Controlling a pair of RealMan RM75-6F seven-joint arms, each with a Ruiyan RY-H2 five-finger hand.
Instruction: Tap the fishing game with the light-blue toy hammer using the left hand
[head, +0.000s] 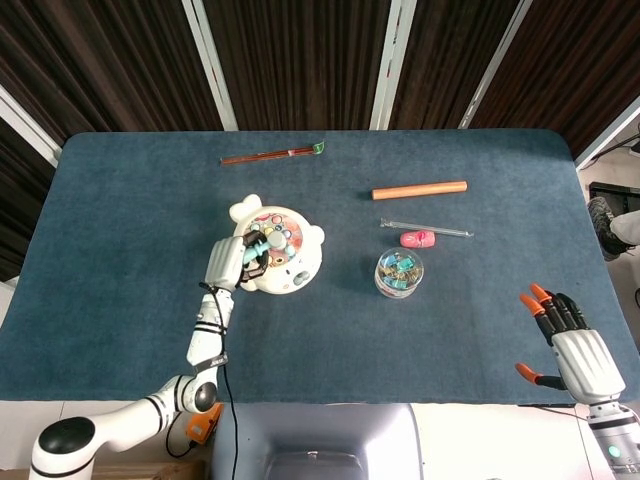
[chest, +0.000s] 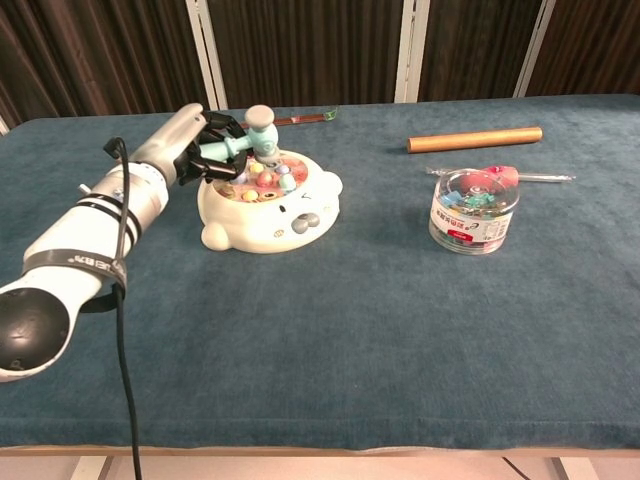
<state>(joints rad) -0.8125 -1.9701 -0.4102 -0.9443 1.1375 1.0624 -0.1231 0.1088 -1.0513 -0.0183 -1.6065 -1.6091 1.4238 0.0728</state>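
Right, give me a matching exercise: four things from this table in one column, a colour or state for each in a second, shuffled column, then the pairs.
Things
1. hammer
2. rod
3. tub
4. right hand

Colour or state
A. orange, lying flat on the cloth
B. clear, full of coloured clips
C. light blue, held over the fishing game by the left hand
D. holds nothing, fingers spread, at the table's near right corner

Pairs: 1-C, 2-A, 3-B, 4-D

orange rod (head: 419, 189), clip jar (head: 399, 273), pink toy (head: 417, 238)
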